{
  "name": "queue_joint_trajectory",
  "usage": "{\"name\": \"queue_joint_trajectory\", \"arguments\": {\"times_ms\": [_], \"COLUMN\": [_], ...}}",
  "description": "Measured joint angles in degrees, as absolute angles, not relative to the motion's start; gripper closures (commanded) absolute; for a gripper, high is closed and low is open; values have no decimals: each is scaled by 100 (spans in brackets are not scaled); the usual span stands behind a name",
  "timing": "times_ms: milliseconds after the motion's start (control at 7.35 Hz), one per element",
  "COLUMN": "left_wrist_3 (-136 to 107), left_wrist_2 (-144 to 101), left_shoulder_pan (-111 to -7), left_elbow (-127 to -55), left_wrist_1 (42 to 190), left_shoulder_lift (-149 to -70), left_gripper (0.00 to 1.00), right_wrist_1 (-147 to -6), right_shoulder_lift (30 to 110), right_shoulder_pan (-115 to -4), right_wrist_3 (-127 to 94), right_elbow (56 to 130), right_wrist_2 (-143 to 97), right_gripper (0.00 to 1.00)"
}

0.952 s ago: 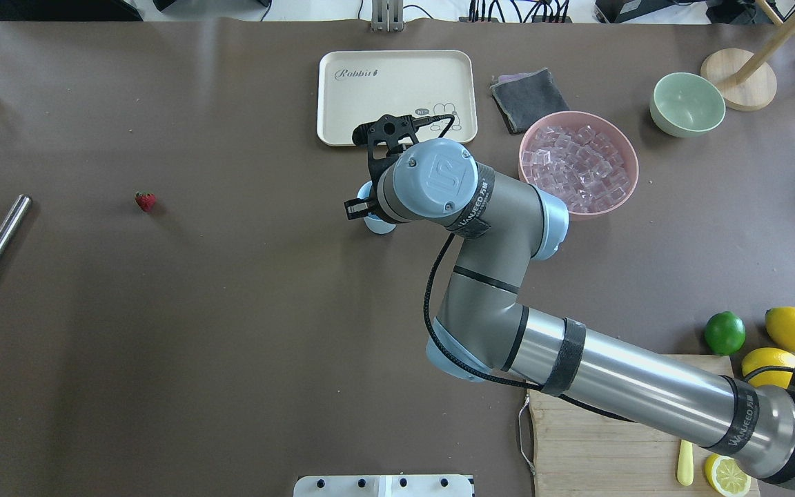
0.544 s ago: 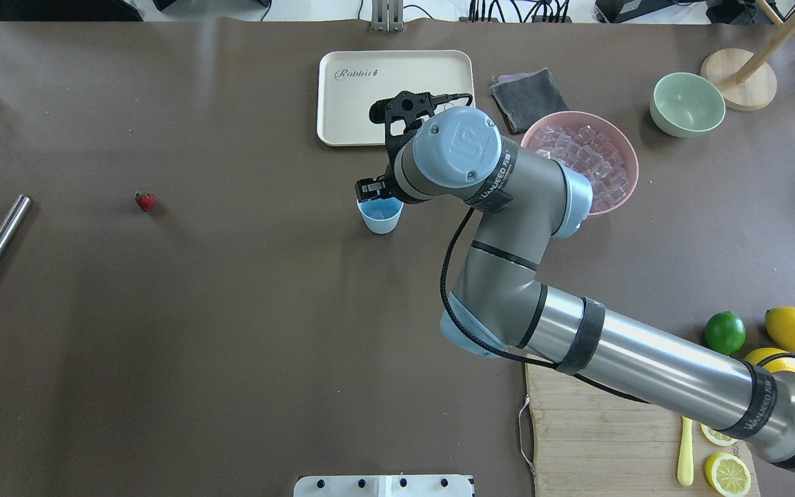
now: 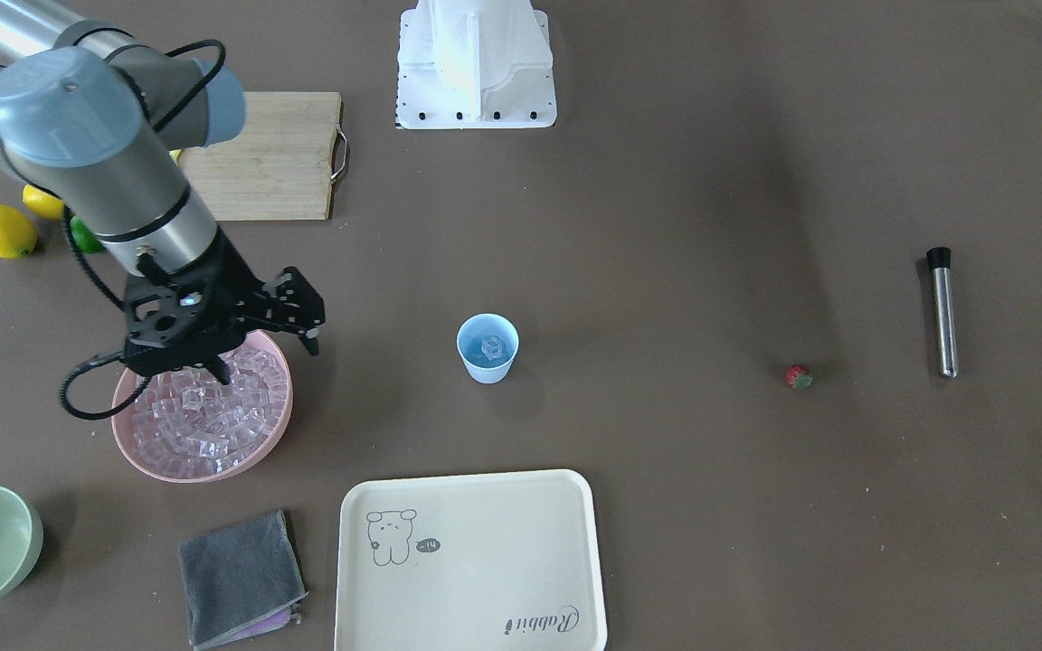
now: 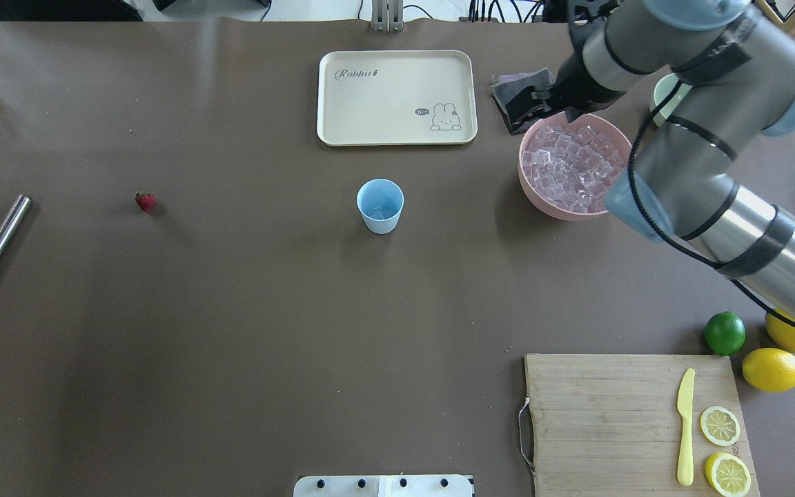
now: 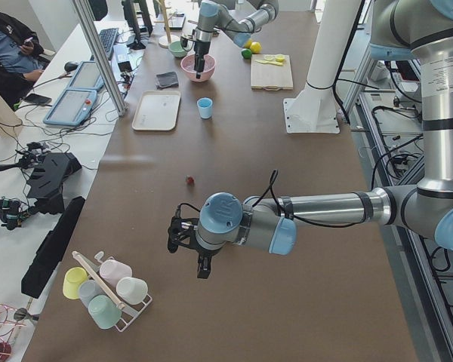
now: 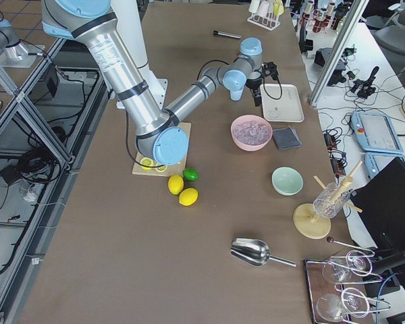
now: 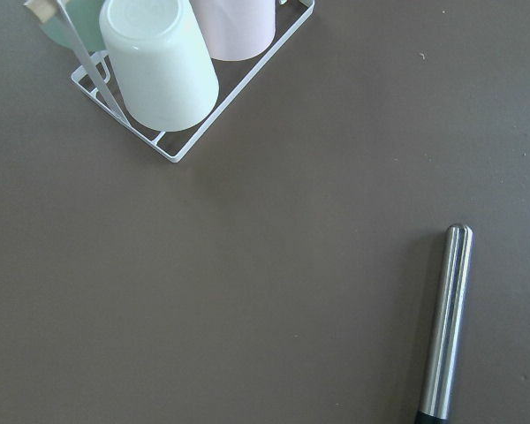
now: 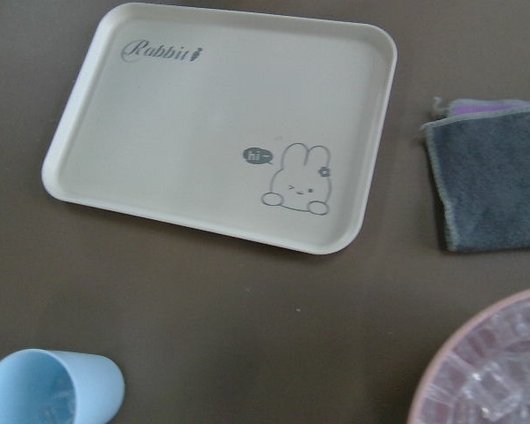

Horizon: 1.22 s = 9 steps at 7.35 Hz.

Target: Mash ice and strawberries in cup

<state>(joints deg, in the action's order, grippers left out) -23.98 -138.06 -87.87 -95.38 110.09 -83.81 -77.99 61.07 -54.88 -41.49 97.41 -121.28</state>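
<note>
Ice (image 3: 493, 346) is in the cup (image 4: 380, 215); the strawberry (image 4: 145, 201) is not.
Strawberry lies at cup's nine o'clock; nothing mashed. Right gripper (image 3: 263, 354) stands apart, empty; left gripper (image 5: 187, 253), I cannot tell.

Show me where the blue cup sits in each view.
Front-facing: cup centre, above tray.
Overhead: cup centre, below tray.
Exterior left: cup upper middle, right of tray.
Exterior right: cup upper middle, left of tray.
Left wrist: absent.
Right wrist: cup bottom-left corner.
Shared landmark: cream rabbit tray.
</note>
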Motion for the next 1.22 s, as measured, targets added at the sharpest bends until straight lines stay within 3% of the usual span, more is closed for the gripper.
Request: {"name": "queue_joint_trajectory", "arguments": {"times_ms": [680, 1225], "left_wrist_3": [-3241, -3603], "left_wrist_2": [-13421, -13232], "left_shoulder_pan": [-7267, -6834], "left_elbow": [-9348, -9119], "left_wrist_1": [11340, 11337], "left_shoulder_lift": [-9157, -9622], "left_gripper": [2, 1], "right_wrist_1": [-8099, -8193], "right_shoulder_lift": [8901, 9672], "right_shoulder_pan": [-8546, -9308], "right_wrist_3": [-1056, 287], "right_elbow": [10253, 9870], "right_wrist_2": [-13950, -13655], "right_gripper": [0, 0]}}
